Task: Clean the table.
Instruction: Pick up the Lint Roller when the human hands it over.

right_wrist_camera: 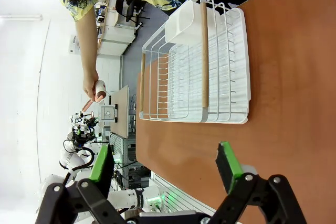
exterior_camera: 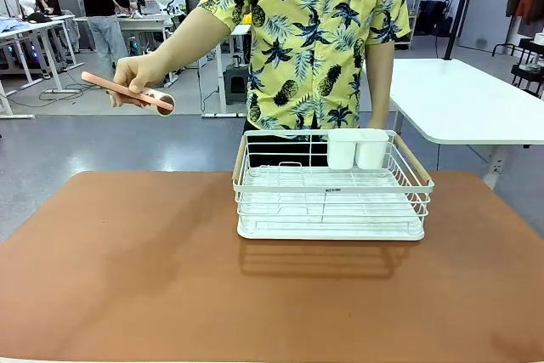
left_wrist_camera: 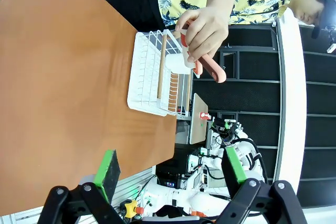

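The terracotta table [exterior_camera: 127, 269] holds a white wire dish rack [exterior_camera: 331, 201] at its far middle-right. A person in a yellow patterned shirt stands behind the rack; one hand [exterior_camera: 136, 74] holds a pink long-handled utensil [exterior_camera: 127, 89] in the air over the far left edge. In the left wrist view my left gripper [left_wrist_camera: 173, 174] is open with nothing between its green pads, high above the table [left_wrist_camera: 58, 77] and well away from the rack [left_wrist_camera: 149, 77] and the utensil [left_wrist_camera: 215, 71]. My right gripper [right_wrist_camera: 164, 165] is open and empty too, above the table [right_wrist_camera: 294, 103] short of the rack [right_wrist_camera: 194, 77].
A white two-part cutlery cup [exterior_camera: 357, 149] hangs inside the rack's far right corner. The rack has wooden handles on both ends. A white-topped table [exterior_camera: 459, 99] stands behind to the right. Other people work at benches far off on the left.
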